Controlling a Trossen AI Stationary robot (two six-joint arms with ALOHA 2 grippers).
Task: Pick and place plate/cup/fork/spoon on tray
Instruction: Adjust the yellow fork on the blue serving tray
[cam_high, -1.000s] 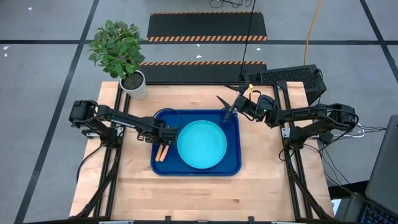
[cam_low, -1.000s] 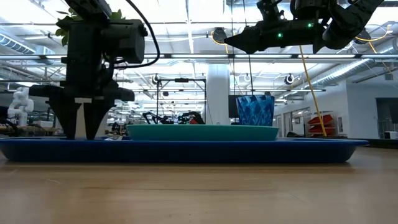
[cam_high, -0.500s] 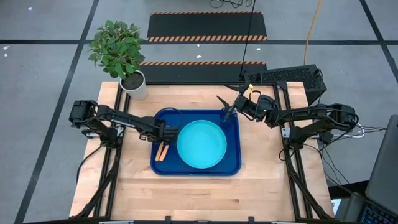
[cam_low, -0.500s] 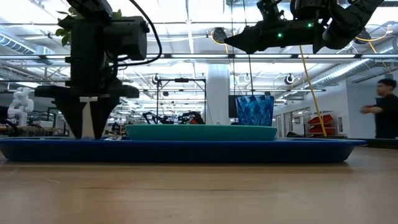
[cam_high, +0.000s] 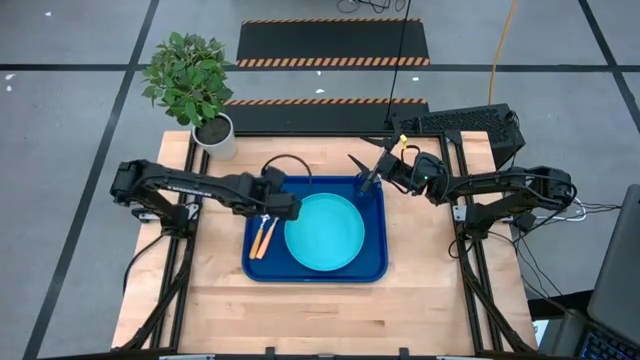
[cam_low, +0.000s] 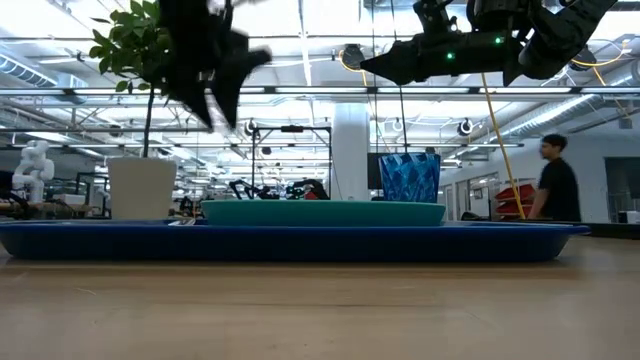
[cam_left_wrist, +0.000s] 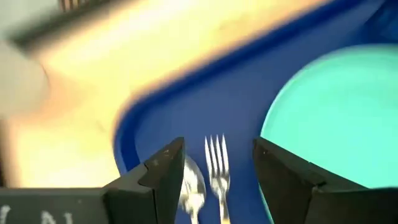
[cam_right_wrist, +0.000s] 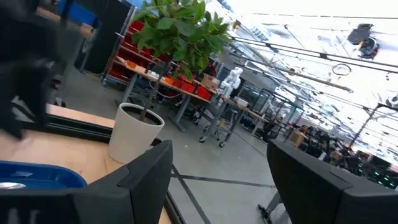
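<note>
The dark blue tray (cam_high: 372, 262) lies at the table's middle. On it rests the turquoise plate (cam_high: 323, 232), and left of the plate lie the fork (cam_left_wrist: 216, 163) and the spoon (cam_left_wrist: 191, 183) side by side, orange handles (cam_high: 262, 240) toward the near edge. The blue cup (cam_low: 410, 177) stands on the tray's far right part. My left gripper (cam_high: 282, 205) hangs open and empty above the tray's left part, over the fork and spoon (cam_left_wrist: 219, 169). My right gripper (cam_high: 360, 168) stays open and empty, high above the tray's far right corner.
A potted plant in a white pot (cam_high: 216, 134) stands at the table's far left corner, also in the right wrist view (cam_right_wrist: 135, 134). A person (cam_low: 555, 180) walks in the room beyond the table. Bare wood lies in front of the tray (cam_high: 320, 310).
My left gripper has risen from just above the tray's left part, tipped and rolled, and stayed open. The fork and spoon lie where they were on the tray. A person has walked across the room behind.
</note>
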